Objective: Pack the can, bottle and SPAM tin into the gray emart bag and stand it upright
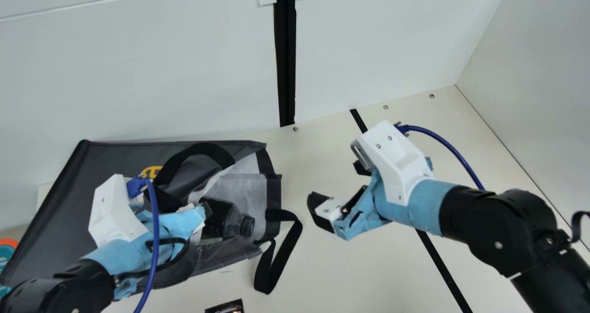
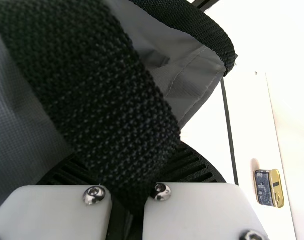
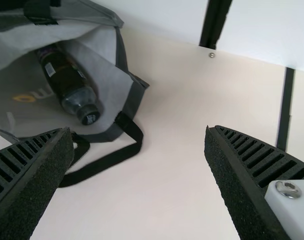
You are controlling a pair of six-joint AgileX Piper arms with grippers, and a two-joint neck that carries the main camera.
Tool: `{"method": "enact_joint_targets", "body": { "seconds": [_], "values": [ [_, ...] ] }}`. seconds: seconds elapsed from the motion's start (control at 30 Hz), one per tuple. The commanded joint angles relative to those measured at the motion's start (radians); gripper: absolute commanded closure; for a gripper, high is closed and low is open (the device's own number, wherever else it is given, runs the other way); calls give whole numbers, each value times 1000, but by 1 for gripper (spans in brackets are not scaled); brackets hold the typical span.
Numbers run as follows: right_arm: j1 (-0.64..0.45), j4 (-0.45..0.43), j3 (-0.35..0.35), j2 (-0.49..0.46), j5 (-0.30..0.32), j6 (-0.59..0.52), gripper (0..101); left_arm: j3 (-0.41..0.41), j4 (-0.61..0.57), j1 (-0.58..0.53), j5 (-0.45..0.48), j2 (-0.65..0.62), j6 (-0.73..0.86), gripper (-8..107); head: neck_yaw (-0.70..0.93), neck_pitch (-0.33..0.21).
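Main view: we are finding the bag (image 1: 115,158) lying on its side on the worktop (image 1: 368,267), its mouth opening toward our right arm's side. The bottle (image 1: 226,221) is lying inside, its cap (image 1: 247,226) pointing out toward the mouth. Our left end effector (image 1: 206,209) is hovering at the bag, near the bottle. Our right end effector (image 1: 339,191) is hanging over the worktop, well apart from the bag, with nothing between its spread fingers. The other handle (image 1: 279,262) is looping out from the mouth onto the worktop. A dark item (image 1: 226,307) is sitting at the lower edge, cut off; we cannot tell which thing it is. An orange and teal object (image 1: 7,246) is peeking in at the left edge, beside the bag.

Left wrist view: our fingers (image 2: 192,167) are pinching the black handle (image 2: 102,90), the webbing running down between them. The SPAM tin (image 2: 270,188) is resting outside the bag, well apart from it, its gold end showing beside a dark label.

Right wrist view: both ribbed fingers are standing wide apart, and the bottle is lying against the bag's gray inner fabric (image 3: 99,42).
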Motion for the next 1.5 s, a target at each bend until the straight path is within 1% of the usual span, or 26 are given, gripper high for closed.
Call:
{"method": "enact_joint_targets", "body": {
  "seconds": [0.0,0.13,0.27,0.63,0.83,1.07,1.47],
  "values": [
    [-15,-4,8,-24,4,-6,6,0,0,0,0,0,0,107,-2,-23],
    [-41,-24,29,-66,14,-3,6,0,0,0,0,0,0,107,-2,-23],
    [-60,-62,48,-105,18,32,6,0,0,0,0,0,0,107,-2,-23],
    [-75,-234,72,-209,48,219,6,0,0,0,0,0,0,107,-2,-23],
    [-83,-319,71,-251,76,306,6,0,0,0,0,0,0,107,-2,-23],
    [-100,-394,64,-285,111,381,6,0,0,0,0,0,0,107,-2,-23],
    [-144,-496,42,-340,207,472,6,0,0,0,0,0,0,107,-2,-23]
  ]
}}
